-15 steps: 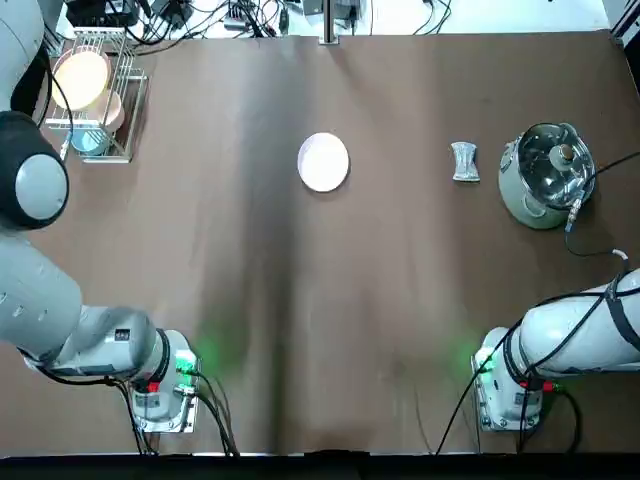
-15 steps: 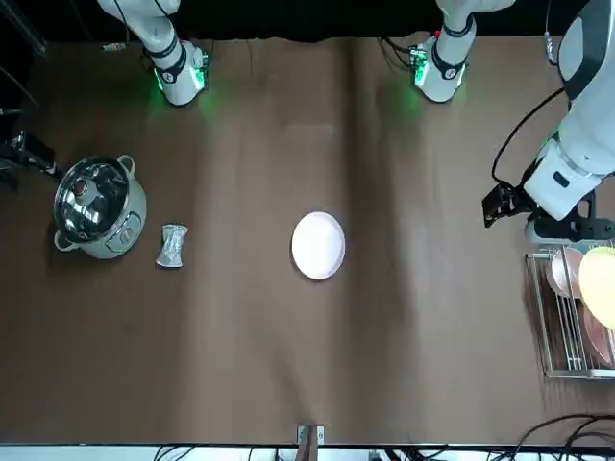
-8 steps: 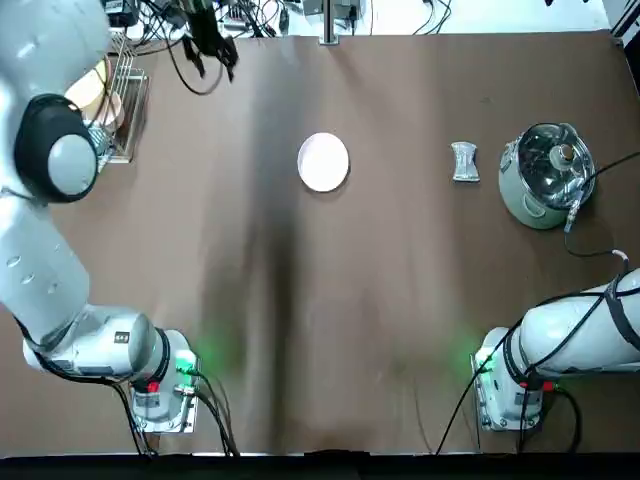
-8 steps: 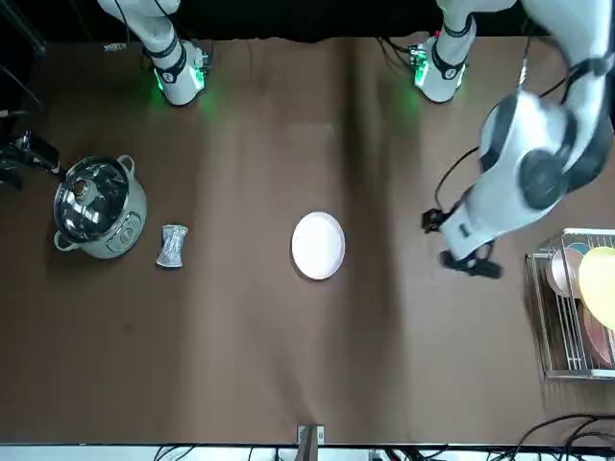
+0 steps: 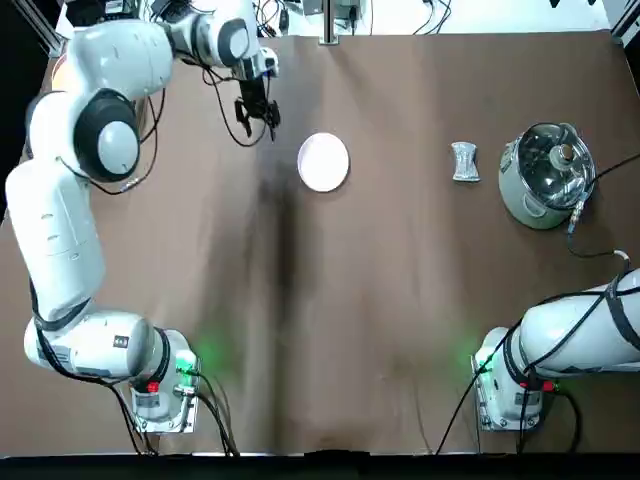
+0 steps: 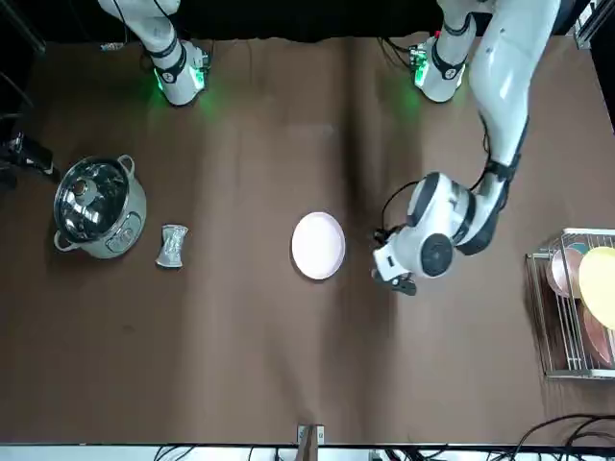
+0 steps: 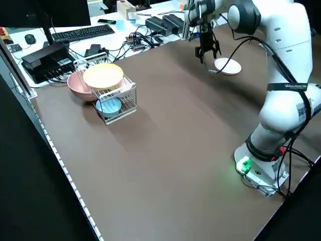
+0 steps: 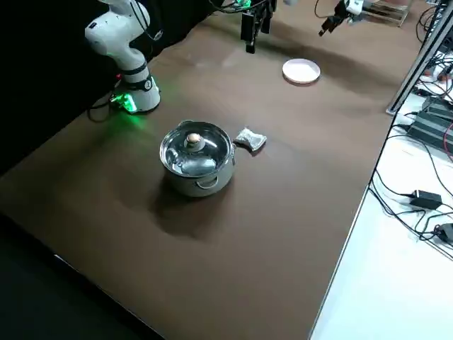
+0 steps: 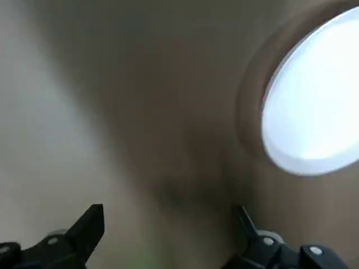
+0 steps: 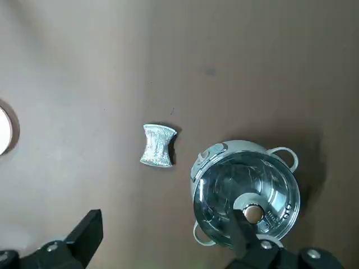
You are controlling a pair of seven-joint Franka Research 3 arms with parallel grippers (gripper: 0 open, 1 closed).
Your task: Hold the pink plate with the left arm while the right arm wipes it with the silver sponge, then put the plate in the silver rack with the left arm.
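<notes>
Well out to the left of the left tool, the silver rack [image 6: 580, 373] already holds dishes, so when the plate's turn comes, a tilted or hurried placing could knock its rim on a bar or a neighbouring dish. The left tool [image 5: 258, 122] itself has its two fingers apart with nothing between them, over the bench [image 5: 400, 350]. Just to its right and slightly nearer the robot lies the pink plate [image 5: 322, 162], flat and ungripped; being shallow and glossy, it could skid or flip if a finger comes down on the rim instead of passing either side of it. Farther right of that tool is the silver sponge [image 5: 465, 161], small and low: the right tool [image 10: 171, 221], fingers also apart and empty, could close too high and miss it. That tool hangs above the pot side, so the lidded pot [image 5: 550, 170], close beyond the sponge, could be bumped if the approach is too low. Counted in the same order: one rack, with one yellow dish, one blue and some pink ones that overlap too much to number surely; one left tool, one loose plate, one sponge, one pot, one right tool.
</notes>
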